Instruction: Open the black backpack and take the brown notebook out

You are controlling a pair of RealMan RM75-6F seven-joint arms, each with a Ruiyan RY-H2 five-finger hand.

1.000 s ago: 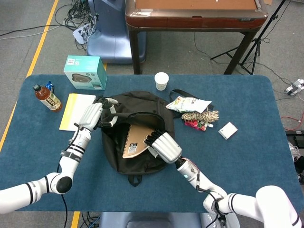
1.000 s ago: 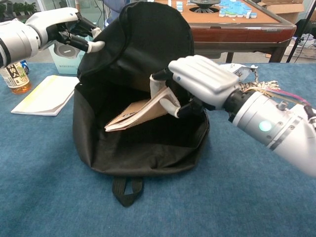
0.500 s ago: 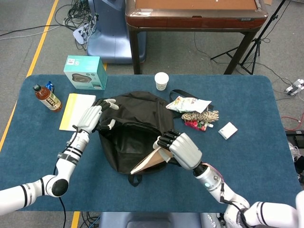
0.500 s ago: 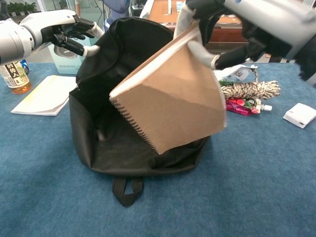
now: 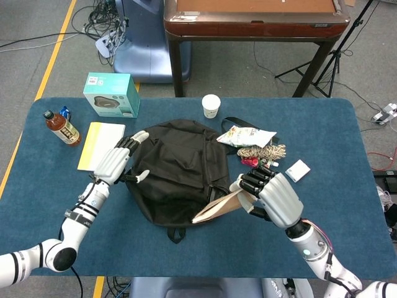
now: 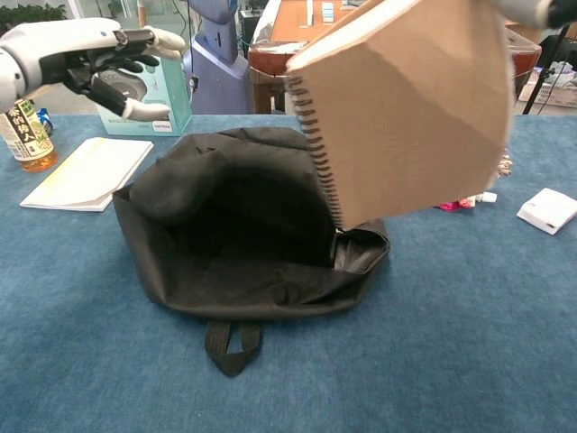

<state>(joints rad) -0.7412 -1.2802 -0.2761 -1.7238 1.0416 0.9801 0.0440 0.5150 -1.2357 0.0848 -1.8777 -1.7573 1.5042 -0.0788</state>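
The black backpack (image 5: 177,169) lies slumped on the blue table (image 5: 335,155), its flap dropping over the still open mouth. My right hand (image 5: 273,197) holds the brown spiral notebook (image 5: 218,207) in the air, just right of the bag. In the chest view the notebook (image 6: 410,104) fills the upper right, and the hand holding it is cut off by the frame. My left hand (image 5: 116,162) hovers open with fingers spread at the bag's left edge, holding nothing. That left hand (image 6: 99,59) sits at the upper left in the chest view.
A yellow-edged white notebook (image 5: 99,146), a tea bottle (image 5: 62,128) and a teal box (image 5: 111,94) lie left of the bag. A paper cup (image 5: 211,105), snack bag (image 5: 247,135), rope bundle (image 5: 263,152) and small white box (image 5: 298,170) sit to the right.
My right hand has drawn the brown notebook out of the backpack and carried it up and to the right. My left hand let go of the flap, and it is dropping, but the bag is still open.
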